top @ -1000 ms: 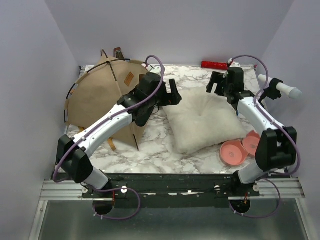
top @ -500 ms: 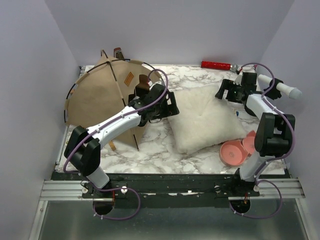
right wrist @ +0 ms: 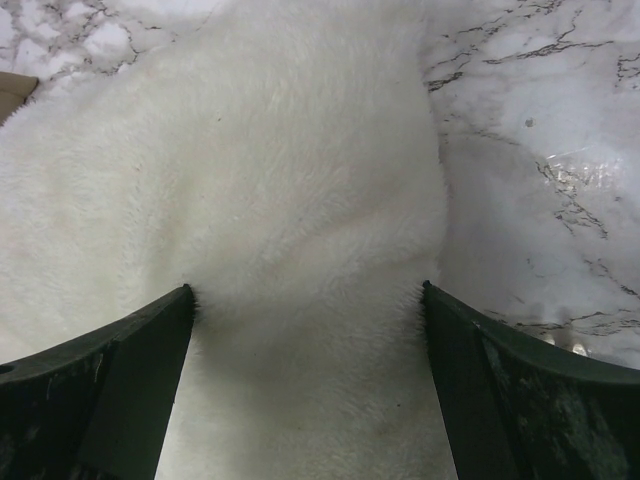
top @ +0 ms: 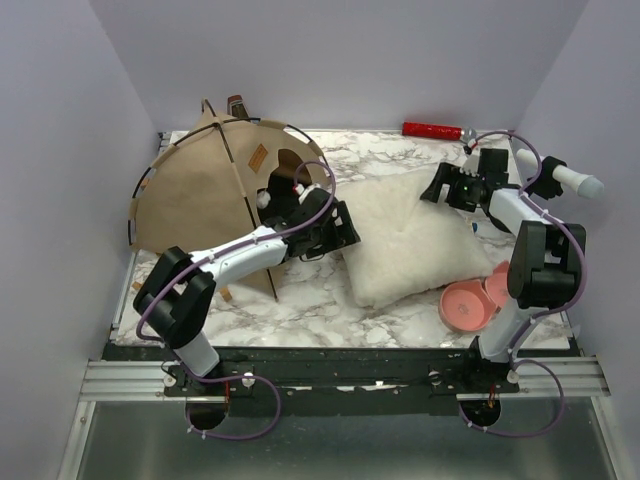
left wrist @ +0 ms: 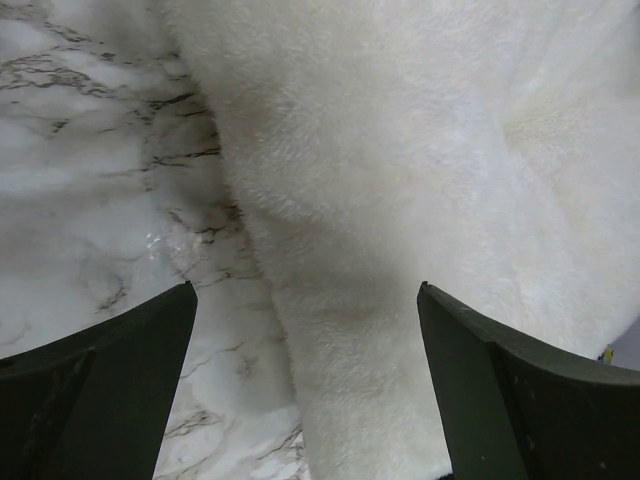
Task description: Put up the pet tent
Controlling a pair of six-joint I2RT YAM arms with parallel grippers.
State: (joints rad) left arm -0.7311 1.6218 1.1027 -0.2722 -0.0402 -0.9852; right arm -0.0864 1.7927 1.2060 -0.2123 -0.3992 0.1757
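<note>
The pet tent [top: 195, 190] stands at the back left, tan fabric with thin black crossing poles, a small brown patch and an arched doorway facing right. Neither gripper touches it. My left gripper [top: 346, 230] is open and low at the left edge of the white fluffy pillow [top: 410, 240]. In the left wrist view that pillow edge [left wrist: 400, 200] lies between the spread fingers [left wrist: 130, 380] of the gripper [left wrist: 305, 385]. My right gripper [top: 447, 186] is open over the pillow's back right corner. The right wrist view shows the pillow corner [right wrist: 300, 200] between the wide fingertips [right wrist: 470, 360].
A red cylinder [top: 430, 130] lies against the back wall. Two pink bowls [top: 470, 303] sit at the front right near the right arm's base. A white cylinder [top: 572, 179] pokes in at the right wall. The marble tabletop [top: 300, 300] shows in front of the pillow.
The left gripper has dropped down and slightly forward, from beside the tent to the pillow's left edge. The right gripper swung right, then settled onto the pillow's back right corner. Both stayed open.
</note>
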